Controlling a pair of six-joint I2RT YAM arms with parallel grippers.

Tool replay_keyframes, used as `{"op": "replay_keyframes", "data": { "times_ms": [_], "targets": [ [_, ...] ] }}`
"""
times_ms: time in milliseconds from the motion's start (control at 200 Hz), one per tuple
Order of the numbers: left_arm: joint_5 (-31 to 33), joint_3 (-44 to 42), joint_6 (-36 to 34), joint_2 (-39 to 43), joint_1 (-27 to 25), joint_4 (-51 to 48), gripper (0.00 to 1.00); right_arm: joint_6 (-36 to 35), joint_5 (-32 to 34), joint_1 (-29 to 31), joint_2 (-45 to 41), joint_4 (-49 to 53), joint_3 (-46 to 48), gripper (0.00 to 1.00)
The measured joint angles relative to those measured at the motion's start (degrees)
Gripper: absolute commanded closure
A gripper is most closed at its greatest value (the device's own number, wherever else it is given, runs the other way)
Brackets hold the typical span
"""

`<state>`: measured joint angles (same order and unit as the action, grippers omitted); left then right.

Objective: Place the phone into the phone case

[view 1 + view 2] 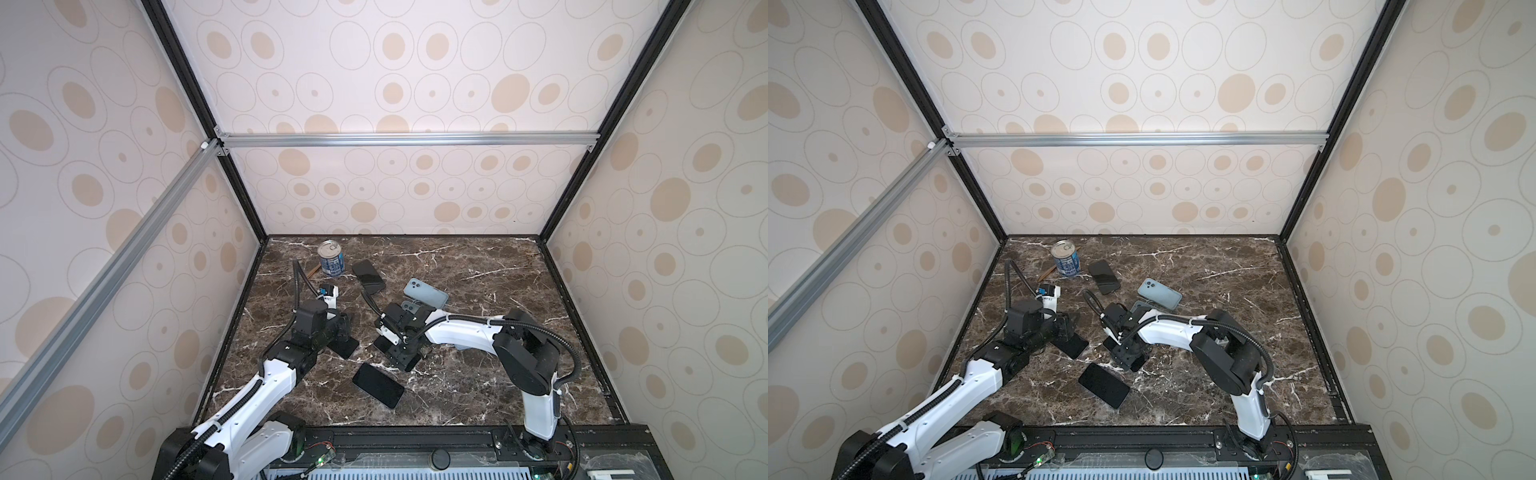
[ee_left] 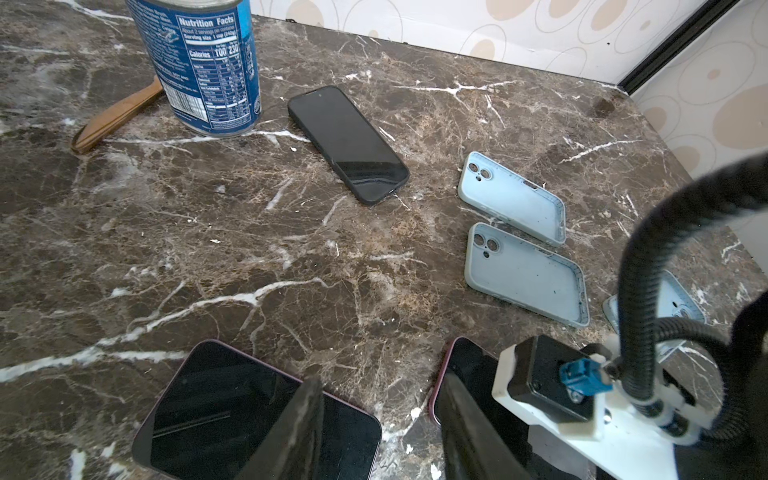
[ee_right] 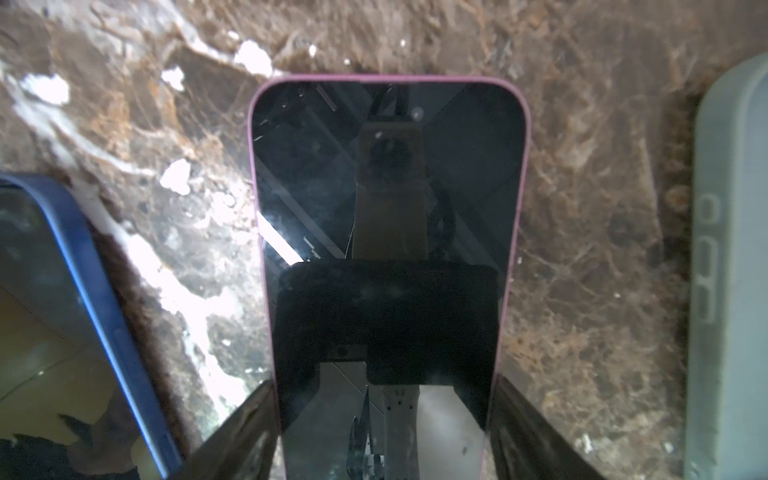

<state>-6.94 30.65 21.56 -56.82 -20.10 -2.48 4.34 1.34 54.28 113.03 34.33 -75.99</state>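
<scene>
A pink-edged phone (image 3: pixel 386 208) lies screen-up on the marble table, and my right gripper (image 3: pixel 382 384) is shut on its two long sides; in a top view that gripper (image 1: pixel 401 353) hangs over it at mid-table. Two empty light blue phone cases (image 2: pixel 513 197) (image 2: pixel 525 274) lie just behind it, and a third case (image 3: pixel 731 270) lies beside the phone. My left gripper (image 2: pixel 380 386) is open with bare marble between its fingers, one finger over a second pink-edged phone (image 2: pixel 232 411). In both top views it stands left of the right gripper (image 1: pixel 1065 328).
A black phone (image 1: pixel 368 276) lies near a blue tin can (image 1: pixel 330 258) and a wooden utensil (image 2: pixel 116 116) at the back left. A blue-edged phone (image 1: pixel 378 385) lies towards the front. Patterned walls close in the table (image 1: pixel 498 270) on three sides.
</scene>
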Motion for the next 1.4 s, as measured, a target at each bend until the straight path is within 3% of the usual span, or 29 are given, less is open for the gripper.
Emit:
{"op": "replay_keyframes", "data": {
  "times_ms": [370,775,1130,1250,1400],
  "targets": [
    [-2.29,0.02,0.04,-2.03,0.00,0.15,0.53,-0.11,0.22,0.04,-4.00,-7.17,6.58,0.46],
    [-17.35,0.02,1.86,-8.76,0.00,3.21,0.52,-1.57,1.68,0.02,-14.36,-17.42,18.29,0.48],
    [-30.12,0.02,5.73,-12.31,-0.02,8.63,0.50,-4.26,0.24,0.04,-20.96,-24.98,21.16,0.48],
    [-33.27,0.02,6.84,-14.60,-0.02,9.29,0.55,-5.33,-0.31,0.37,-21.22,-26.75,21.16,0.48],
    [-35.54,0.02,7.69,-16.04,-0.07,9.29,0.79,-6.34,-0.70,1.62,-21.35,-27.96,21.16,0.48]
  ]
}}
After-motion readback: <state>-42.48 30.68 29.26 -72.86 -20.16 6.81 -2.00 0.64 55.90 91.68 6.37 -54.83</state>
